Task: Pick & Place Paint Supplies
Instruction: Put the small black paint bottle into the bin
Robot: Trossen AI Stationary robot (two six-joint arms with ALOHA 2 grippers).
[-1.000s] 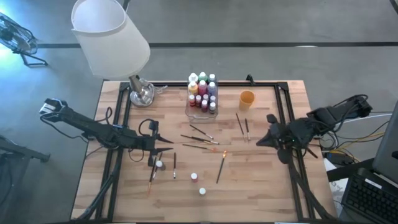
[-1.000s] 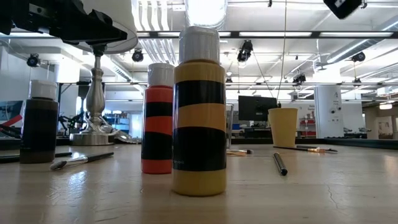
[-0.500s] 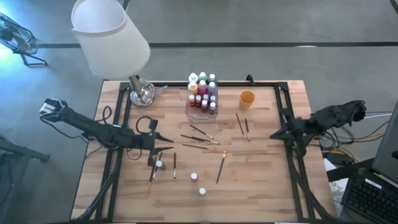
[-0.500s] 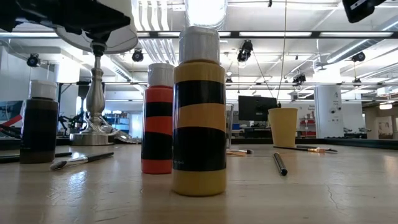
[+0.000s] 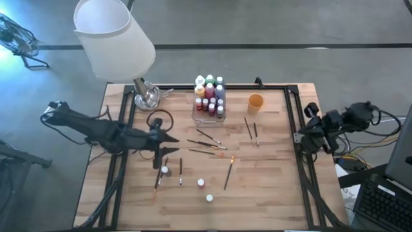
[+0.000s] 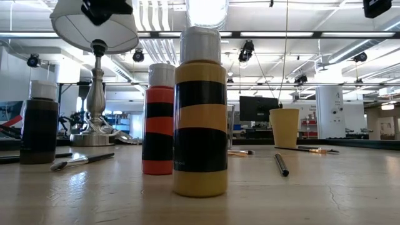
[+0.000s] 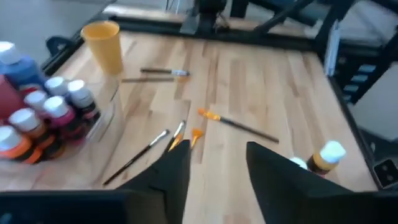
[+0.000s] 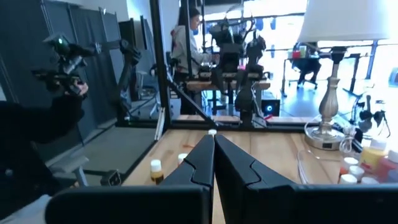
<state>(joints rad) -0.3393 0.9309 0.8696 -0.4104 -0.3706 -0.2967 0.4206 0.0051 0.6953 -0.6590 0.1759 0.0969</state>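
Several paint bottles with white caps stand in a clear box at the table's far middle and also show in the left wrist view. Three loose bottles stand upright on the wood near the front; in the low view they are yellow-black, orange-black and dark. Thin paintbrushes lie flat around the middle. My left gripper hovers open and empty above the left-middle. My right gripper is shut, empty, over the table's right edge.
An orange cup stands right of the box. A lamp with a white shade and metal foot is at the far left corner. A black frame runs along the table's sides. People stand in the room beyond.
My left gripper has risen from well above the brushes and rolled about its own axis, carrying nothing. My right arm has drawn back from the table's right-middle toward the right edge, its fingers staying shut. Bottles and brushes lie as before.
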